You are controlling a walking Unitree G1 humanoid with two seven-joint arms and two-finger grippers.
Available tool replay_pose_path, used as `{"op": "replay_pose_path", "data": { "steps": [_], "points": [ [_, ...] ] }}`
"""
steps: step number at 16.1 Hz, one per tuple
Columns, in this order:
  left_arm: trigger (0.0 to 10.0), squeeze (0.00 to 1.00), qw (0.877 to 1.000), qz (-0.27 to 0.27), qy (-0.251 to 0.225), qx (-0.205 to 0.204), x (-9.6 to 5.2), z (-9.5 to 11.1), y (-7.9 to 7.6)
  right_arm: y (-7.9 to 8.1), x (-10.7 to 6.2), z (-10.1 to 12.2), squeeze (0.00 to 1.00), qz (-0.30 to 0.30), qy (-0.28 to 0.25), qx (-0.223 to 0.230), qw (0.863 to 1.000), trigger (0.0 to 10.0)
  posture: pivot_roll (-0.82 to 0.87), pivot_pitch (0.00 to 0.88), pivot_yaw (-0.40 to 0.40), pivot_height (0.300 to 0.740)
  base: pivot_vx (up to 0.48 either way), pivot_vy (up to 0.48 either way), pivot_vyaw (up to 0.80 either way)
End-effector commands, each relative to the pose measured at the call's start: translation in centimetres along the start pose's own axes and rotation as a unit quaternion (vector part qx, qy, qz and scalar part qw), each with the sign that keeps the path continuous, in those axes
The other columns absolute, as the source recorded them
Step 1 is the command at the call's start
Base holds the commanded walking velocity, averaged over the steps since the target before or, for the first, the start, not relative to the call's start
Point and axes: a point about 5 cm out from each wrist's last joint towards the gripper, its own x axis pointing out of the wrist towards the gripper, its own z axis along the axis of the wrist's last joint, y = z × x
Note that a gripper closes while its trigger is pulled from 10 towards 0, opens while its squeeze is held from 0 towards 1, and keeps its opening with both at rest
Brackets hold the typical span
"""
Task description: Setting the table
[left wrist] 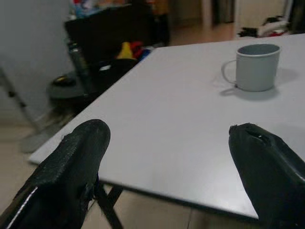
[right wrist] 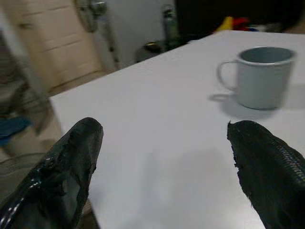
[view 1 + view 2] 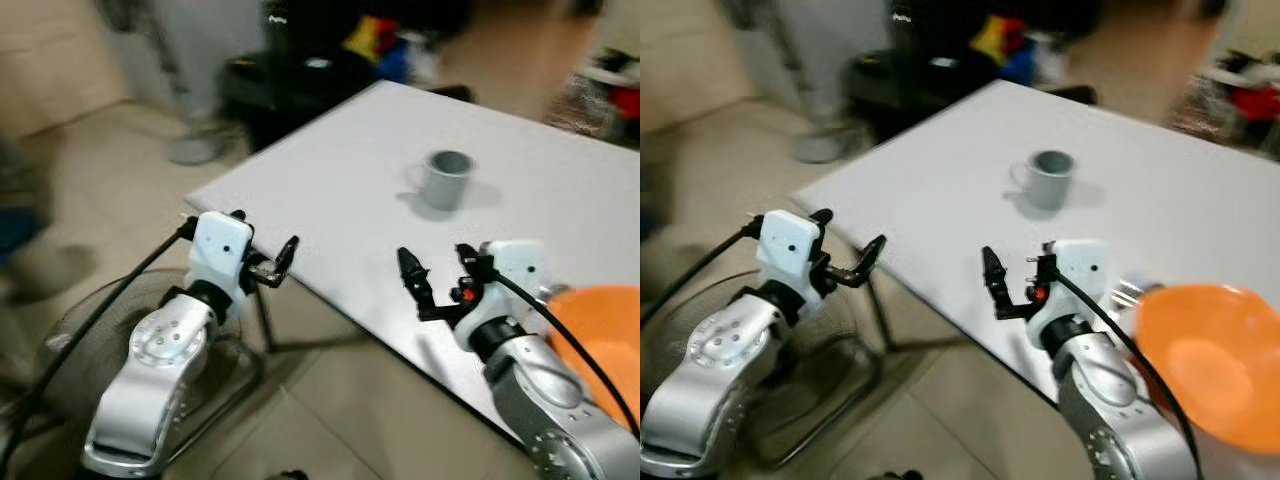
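Grey enamel is what the mug (image 3: 446, 178) looks to be made of, standing upright near the middle of the white table (image 3: 340, 190), handle turned toward the robot's left and nothing touching it. Both arms are raised in front of the body with nothing in them. The left gripper (image 3: 262, 255) hovers off the table's near corner, over the floor, its fingers spread wide in the left wrist view. The right gripper (image 3: 436, 275) hangs above the near edge of the tabletop, fingers likewise spread, and its wrist view shows the mug up and to the right, not between them (a sign, I judge, that this arm is not yet lined up for the reach). Well apart from the mug, an orange bowl (image 3: 1206, 362) sits at the near right part of the table; the blur leaves its contents unclear, and something metallic just beside it may be cutlery. I judge the setting barely begun: the mug stands alone, away from the bowl.
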Motion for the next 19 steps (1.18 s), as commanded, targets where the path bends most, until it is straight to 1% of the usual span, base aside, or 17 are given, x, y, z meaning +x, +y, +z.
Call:
{"op": "replay_pose_path", "data": {
  "steps": [1,4,10,11,12,14,19],
  "points": [
    [10.0,0.21,1.0,0.006,-0.007,0.007,-0.12,0.36,0.24,-0.02,-0.09,0.23,1.0,-0.001,-0.008,0.0,1.0,10.0,0.1,0.0,0.076,0.74,0.0,0.0,0.8],
    [10.0,0.21,1.0,0.012,-0.004,0.003,-0.41,0.16,0.37,0.04,-0.06,0.4,1.0,0.009,-0.011,-0.008,1.0,10.0,0.1,0.0,0.07,0.74,0.0,0.0,0.8],
    [10.0,0.2,1.0,0.015,-0.003,0.003,-0.64,0.2,0.48,0.42,-0.12,0.16,1.0,0.023,-0.003,-0.009,1.0,10.0,0.1,0.0,0.073,0.74,0.0,0.0,0.8],
    [10.0,0.2,1.0,0.014,-0.004,0.003,-0.61,0.25,0.47,0.41,-0.14,0.14,1.0,0.02,-0.006,0.002,1.0,10.0,0.1,0.0,0.075,0.74,0.0,0.0,0.8],
    [10.0,0.18,1.0,0.014,-0.005,0.002,-0.59,0.33,0.44,0.37,-0.14,0.11,1.0,0.019,-0.007,0.009,1.0,10.0,0.1,0.0,0.075,0.74,0.0,0.0,0.8],
    [10.0,0.0,1.0,0.014,-0.007,-0.001,-0.64,0.4,0.39,0.37,-0.15,0.07,1.0,0.018,-0.006,0.011,1.0,10.0,0.1,0.0,0.076,0.74,0.0,0.0,0.8],
    [10.0,0.0,1.0,0.009,-0.003,-0.006,-0.81,0.36,0.25,0.48,-0.23,-0.13,1.0,0.022,-0.001,0.02,1.0,10.0,0.1,0.0,0.073,0.74,0.0,0.0,0.8]
  ]
}}
